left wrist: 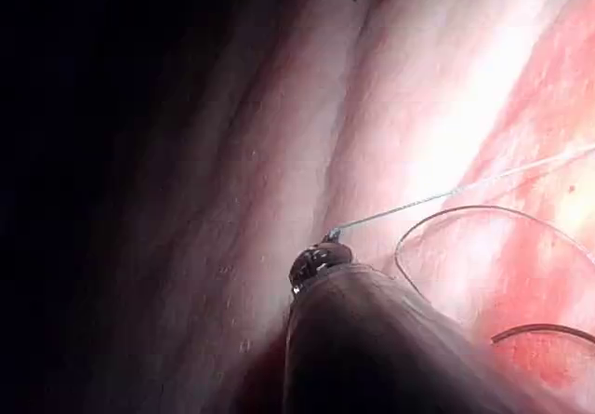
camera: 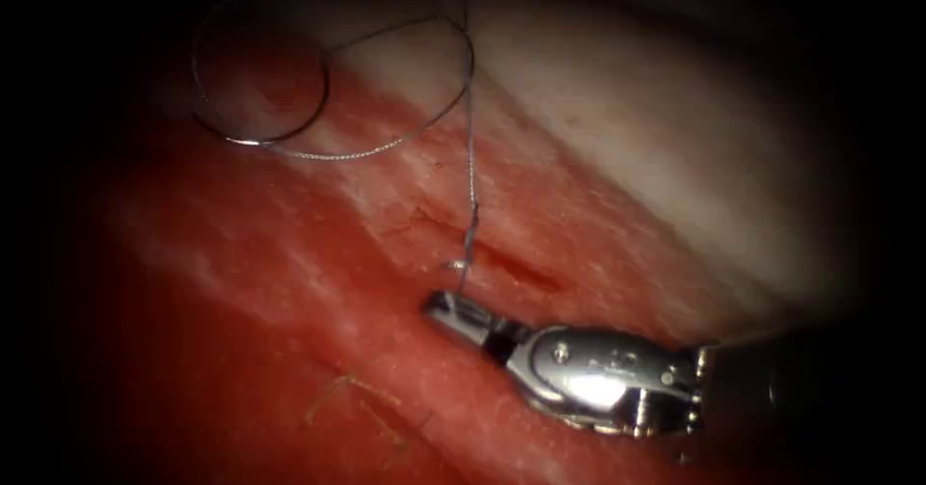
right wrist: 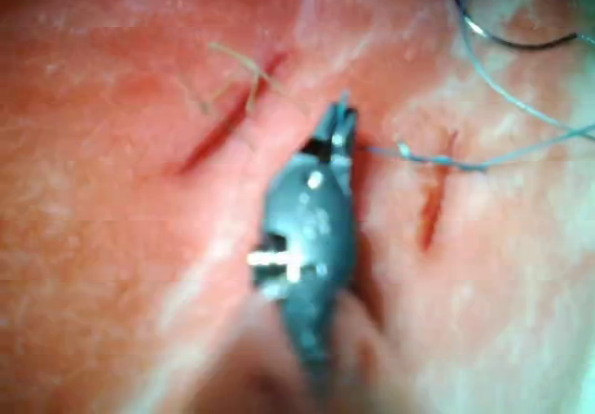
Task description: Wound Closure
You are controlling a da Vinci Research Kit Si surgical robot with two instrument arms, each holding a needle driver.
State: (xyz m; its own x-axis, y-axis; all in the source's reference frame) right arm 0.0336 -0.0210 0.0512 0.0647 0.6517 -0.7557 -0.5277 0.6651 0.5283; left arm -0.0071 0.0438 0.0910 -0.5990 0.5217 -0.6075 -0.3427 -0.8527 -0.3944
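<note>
We see the right hand (camera: 446, 304) at lower centre, clamped on the thread (camera: 470, 181) just left of the cut (camera: 516, 271) in the tissue (camera: 289, 282). The curved needle (camera: 280, 130) lies loose upper left. The left hand (left wrist: 321, 258) grips the thread's far end.

You have a thin tan strand (camera: 330, 397) lying loose, below and left of the right pincer (camera: 446, 304), well apart from it. Seen from the right wrist, it crosses a short red slit (right wrist: 223, 126) near the pincer's tip.
</note>
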